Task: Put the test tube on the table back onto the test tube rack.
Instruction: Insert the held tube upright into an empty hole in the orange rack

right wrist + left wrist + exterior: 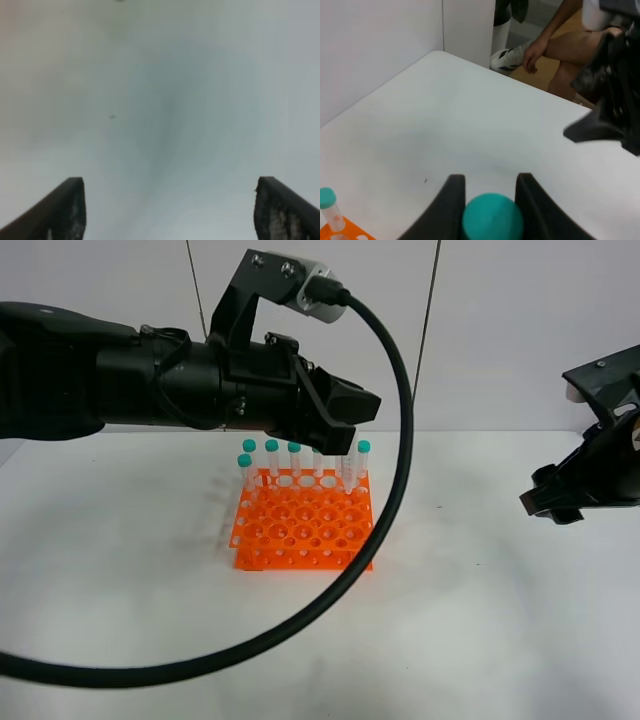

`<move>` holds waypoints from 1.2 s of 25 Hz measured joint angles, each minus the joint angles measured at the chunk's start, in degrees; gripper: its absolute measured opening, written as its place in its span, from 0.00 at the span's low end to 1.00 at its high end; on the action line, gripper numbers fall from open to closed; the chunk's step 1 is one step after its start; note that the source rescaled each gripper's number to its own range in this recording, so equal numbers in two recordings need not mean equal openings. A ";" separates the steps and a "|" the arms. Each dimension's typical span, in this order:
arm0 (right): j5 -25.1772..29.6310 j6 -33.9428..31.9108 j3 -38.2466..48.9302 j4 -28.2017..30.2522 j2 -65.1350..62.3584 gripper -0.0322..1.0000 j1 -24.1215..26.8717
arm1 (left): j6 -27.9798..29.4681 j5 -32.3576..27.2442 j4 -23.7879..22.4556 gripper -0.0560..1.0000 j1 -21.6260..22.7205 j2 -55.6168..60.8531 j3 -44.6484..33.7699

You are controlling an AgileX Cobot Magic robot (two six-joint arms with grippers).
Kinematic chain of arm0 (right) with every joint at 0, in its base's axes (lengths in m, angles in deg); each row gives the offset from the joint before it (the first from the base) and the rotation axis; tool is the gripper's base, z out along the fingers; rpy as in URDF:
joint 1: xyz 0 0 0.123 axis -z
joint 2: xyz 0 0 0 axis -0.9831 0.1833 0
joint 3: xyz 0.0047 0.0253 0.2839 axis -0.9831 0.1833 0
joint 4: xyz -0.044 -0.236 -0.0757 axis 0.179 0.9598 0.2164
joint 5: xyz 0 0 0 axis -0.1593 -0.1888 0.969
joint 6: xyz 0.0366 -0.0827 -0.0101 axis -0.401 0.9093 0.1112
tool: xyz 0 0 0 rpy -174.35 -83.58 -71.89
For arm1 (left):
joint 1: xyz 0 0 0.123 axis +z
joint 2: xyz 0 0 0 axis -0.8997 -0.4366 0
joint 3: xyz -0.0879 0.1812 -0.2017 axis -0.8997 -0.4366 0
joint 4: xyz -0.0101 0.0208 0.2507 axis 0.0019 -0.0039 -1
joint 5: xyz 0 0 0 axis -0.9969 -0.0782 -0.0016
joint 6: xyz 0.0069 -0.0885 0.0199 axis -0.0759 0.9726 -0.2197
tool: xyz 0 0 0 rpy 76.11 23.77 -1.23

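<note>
Black cable point(100, 675) loops across the foreground over the table point(500, 620). On the left gripper point(345, 435), the fingers pinch the teal cap of the test tube point(492, 217). The tube is held over the rear row of the test tube rack point(305, 525), toward its right side. Whether its tip sits in a hole cannot be determined. Other capped tubes point(272, 455) stand in the rear row. On the right gripper point(540, 502), the fingers are spread wide with nothing between them. It hangs well apart from the rack, to the right.

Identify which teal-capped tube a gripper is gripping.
The test tube whose cap is pinched by the left gripper; the other tubes stand free in the test tube rack.
</note>
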 joint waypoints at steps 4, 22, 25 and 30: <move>-1.79 -0.21 -0.73 -5.13 -0.13 0.87 0.33 | 0.00 -0.55 0.00 0.05 0.00 0.00 0.00; -4.38 19.83 -0.98 -32.02 1.69 0.82 20.63 | 0.00 -0.62 -1.98 0.05 0.00 0.00 -0.06; -2.03 28.05 -0.98 -39.69 3.09 0.82 24.86 | 0.00 -0.62 -1.98 0.05 0.00 0.00 -0.06; -2.34 29.06 -0.98 -39.52 3.15 0.81 24.87 | -0.11 -0.62 -1.98 0.05 0.00 0.00 -0.06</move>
